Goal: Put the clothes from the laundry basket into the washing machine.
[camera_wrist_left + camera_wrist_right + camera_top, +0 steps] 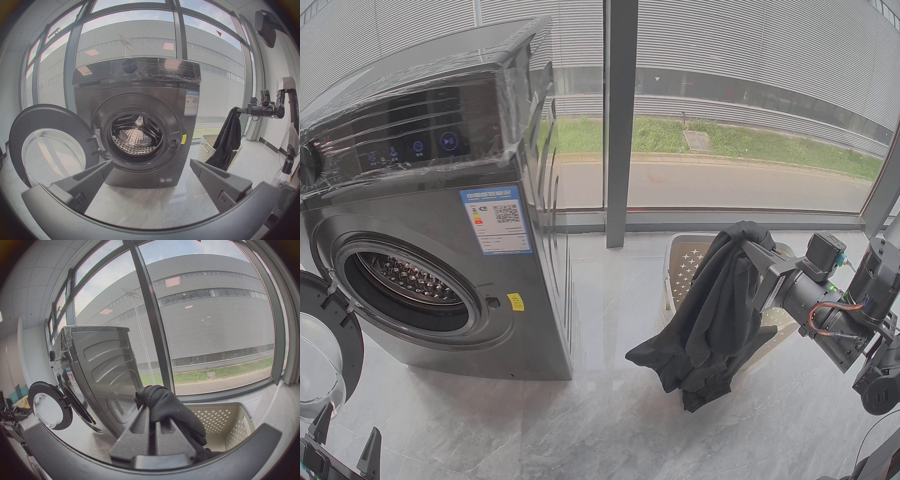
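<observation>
Right fingers [137, 433] clamp a black garment [712, 312] over the basket [682, 262], right of frame; left fingers [84, 184] gape wide, their wrist view looking straight into the washer [140, 93] drum [136, 139].

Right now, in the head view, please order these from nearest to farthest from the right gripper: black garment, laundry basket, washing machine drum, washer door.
1. black garment: clamped in the right gripper, hanging below it.
2. laundry basket: just under and behind the garment, on the right.
3. washing machine drum: open, far to the left.
4. washer door: swung open, farthest left.
</observation>
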### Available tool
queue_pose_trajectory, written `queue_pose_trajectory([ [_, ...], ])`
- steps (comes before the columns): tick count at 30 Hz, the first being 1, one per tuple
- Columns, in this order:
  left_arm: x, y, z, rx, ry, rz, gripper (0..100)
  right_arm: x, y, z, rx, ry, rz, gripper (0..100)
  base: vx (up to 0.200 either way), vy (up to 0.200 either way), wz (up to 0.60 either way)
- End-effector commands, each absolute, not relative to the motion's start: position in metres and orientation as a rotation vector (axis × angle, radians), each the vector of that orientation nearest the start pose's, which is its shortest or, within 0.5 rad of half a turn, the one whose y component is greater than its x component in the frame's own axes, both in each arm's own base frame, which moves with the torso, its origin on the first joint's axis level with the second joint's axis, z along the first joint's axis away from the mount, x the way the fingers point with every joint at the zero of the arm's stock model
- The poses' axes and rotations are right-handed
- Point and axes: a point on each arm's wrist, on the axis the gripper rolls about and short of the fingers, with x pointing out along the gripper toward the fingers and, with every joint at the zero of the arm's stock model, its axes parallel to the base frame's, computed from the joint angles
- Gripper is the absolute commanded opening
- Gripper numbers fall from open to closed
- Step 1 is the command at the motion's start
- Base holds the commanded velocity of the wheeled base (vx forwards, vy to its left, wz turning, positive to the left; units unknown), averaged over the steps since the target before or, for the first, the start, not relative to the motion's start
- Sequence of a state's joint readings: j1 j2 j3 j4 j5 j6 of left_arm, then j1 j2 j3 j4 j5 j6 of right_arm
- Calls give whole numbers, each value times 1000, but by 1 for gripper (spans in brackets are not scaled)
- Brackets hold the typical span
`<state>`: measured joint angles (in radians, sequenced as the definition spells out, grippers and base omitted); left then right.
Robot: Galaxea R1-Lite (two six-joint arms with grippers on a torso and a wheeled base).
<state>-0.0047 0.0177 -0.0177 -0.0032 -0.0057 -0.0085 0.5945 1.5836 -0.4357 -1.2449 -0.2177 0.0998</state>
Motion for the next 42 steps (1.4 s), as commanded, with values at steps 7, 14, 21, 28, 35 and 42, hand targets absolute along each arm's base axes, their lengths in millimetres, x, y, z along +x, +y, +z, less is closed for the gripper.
queue_pose_trajectory([
  [7, -23, 0, 77, -9, -6, -11, 100, 206, 134, 179, 133, -62, 382, 0, -86, 0, 0],
  [14, -23, 0, 77, -9, -6, -11, 100, 206, 134, 179, 133, -60, 382, 0, -200, 0, 0],
  [21, -23, 0, 77, -11, -6, -11, 100, 206, 134, 178, 131, -58, 382, 0, -200, 0, 0],
  [28, -23, 0, 77, -9, -6, -11, 100, 206, 134, 177, 129, -52, 384, 0, -29, 0, 0],
  [35, -23, 0, 77, -9, -6, -11, 100, 206, 134, 177, 129, -52, 384, 0, 0, 200, 0],
  [42, -23, 0, 77, -9, -6, -11, 100, 206, 134, 177, 129, -52, 384, 0, 0, 200, 0],
])
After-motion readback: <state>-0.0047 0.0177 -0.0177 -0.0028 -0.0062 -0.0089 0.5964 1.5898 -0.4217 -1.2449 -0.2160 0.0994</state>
